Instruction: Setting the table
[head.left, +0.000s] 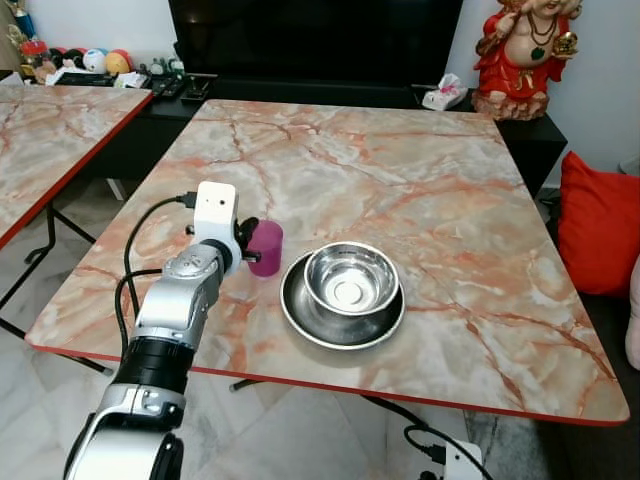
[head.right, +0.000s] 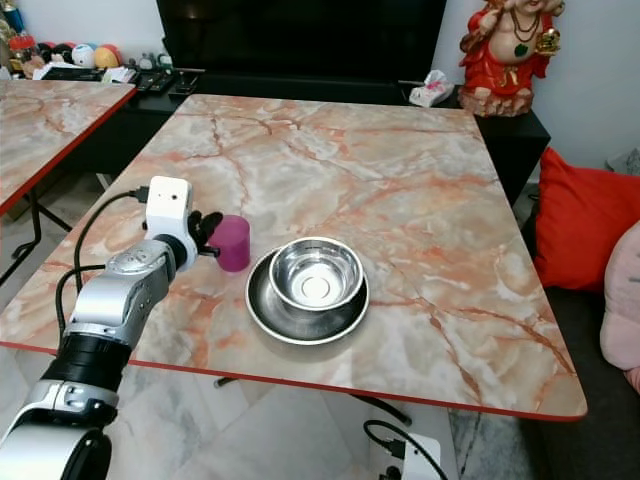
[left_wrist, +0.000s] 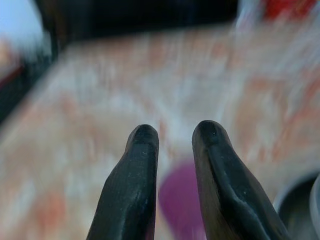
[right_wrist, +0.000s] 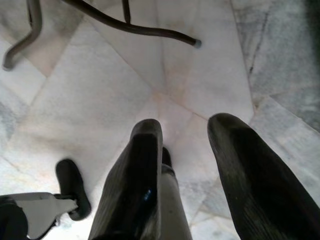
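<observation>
The marble-patterned bench (head.left: 420, 200) with a red edge carries a purple cup (head.left: 266, 248), standing upright near the front edge, just to the left of a steel bowl (head.left: 350, 277) that sits inside a shallow steel plate (head.left: 300, 315). The left end effector (head.left: 247, 243) reaches over the bench at the cup's left side; in the left wrist view its two black fingers (left_wrist: 135, 185) stand a narrow gap apart with the cup (left_wrist: 181, 200) seen blurred beyond and between them, and whether they touch it cannot be told. The right end effector (right_wrist: 187, 150) hangs low over the pale tiled floor (right_wrist: 100, 90), its fingers parted and holding nothing. A red figurine (head.left: 520, 55) stands on a dark cabinet behind the bench.
</observation>
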